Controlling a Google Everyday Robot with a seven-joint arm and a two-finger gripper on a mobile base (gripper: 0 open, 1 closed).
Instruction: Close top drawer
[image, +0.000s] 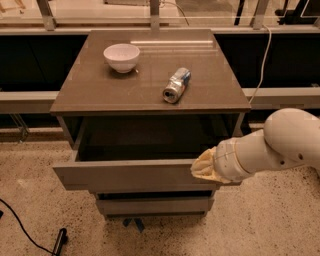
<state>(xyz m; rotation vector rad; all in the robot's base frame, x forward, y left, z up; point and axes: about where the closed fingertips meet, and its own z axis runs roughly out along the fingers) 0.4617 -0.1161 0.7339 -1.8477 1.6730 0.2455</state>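
The top drawer (125, 176) is pulled well out of the cabinet, its flat grey front facing me and its dark shallow interior (145, 142) showing. My gripper (201, 167) is at the right end of the drawer's front panel, at its top edge, on the end of my white arm (280, 145). The gripper's tip is cream-coloured and lies against or just in front of the panel; I cannot tell which.
The cabinet's brown top (150, 90) carries a white bowl (121, 56) at the back left and a crushed can (177, 85) lying on its side. A lower drawer front (155, 205) sits below. A black cable (25, 235) lies on the speckled floor at left.
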